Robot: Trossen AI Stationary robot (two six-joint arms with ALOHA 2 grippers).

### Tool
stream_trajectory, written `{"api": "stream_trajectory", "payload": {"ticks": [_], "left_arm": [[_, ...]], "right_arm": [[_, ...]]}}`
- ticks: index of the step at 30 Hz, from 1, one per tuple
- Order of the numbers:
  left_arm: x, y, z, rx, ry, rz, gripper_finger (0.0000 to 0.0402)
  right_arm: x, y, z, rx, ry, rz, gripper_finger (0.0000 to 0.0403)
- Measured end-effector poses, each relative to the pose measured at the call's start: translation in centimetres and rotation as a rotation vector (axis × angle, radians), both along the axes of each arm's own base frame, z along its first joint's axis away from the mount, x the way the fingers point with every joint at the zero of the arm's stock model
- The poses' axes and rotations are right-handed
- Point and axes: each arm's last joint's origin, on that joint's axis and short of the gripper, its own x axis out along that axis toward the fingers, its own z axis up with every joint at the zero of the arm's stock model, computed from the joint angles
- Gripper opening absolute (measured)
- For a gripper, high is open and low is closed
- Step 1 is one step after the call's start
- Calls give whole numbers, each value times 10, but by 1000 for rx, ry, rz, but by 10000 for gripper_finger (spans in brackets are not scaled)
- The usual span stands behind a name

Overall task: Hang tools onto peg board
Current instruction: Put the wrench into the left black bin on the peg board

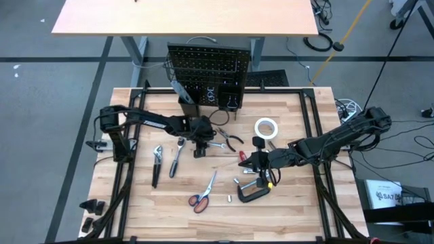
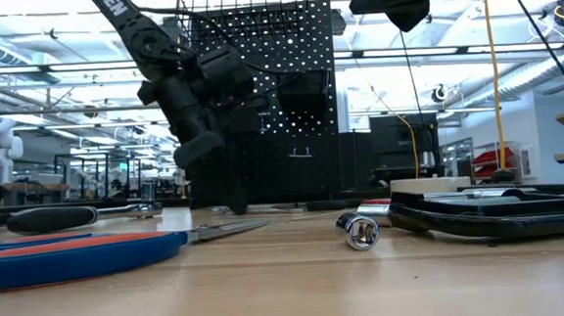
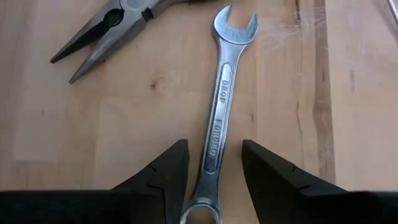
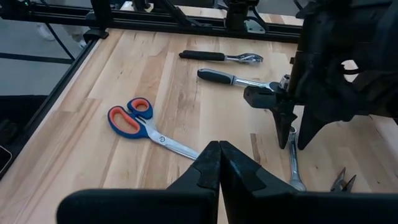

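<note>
Left gripper point(image 3: 211, 180) open astride silver wrench point(image 3: 219, 118) beside pliers point(image 3: 106, 31)

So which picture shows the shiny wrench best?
The left wrist view: the wrench fills it, lying between the left tool's fingers. The right wrist view shows a sliver; the high view barely, the low view nothing.

Pale desk point(image 1: 183, 17) behind, yellow cable point(image 1: 352, 28), grey floor point(image 1: 41, 102)

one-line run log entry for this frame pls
left gripper: open, straddling wrench flat on table | right gripper: shut, empty, idle above table | pliers: lying beside wrench
</note>
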Motion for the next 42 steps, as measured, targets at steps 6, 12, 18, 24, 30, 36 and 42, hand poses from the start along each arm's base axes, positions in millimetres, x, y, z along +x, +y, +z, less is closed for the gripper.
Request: {"api": "stream_trajectory", "payload": {"ticks": [6,12,18,24,30,36,42], "left_arm": [[-2,0,-2,-6,27,1,123],[-4,-1,-3,-15,52,26,25],[-4,-1,0,-20,42,50,17],[-13,-7,19,-19,31,52,17],[-21,-23,46,-26,9,28,17],[-25,-49,69,-41,-63,-21,17],[-22,-78,87,-62,-178,-76,17]], "right_arm": [[0,0,-1,-4,10,0,0],[0,0,-1,0,9,-3,0],[0,0,-1,9,9,-7,0],[-2,0,-3,2,30,-6,0],[-3,-1,-5,5,54,-13,0],[-3,-1,-5,10,52,-16,0],[-3,-1,-5,8,55,-19,0]]}}
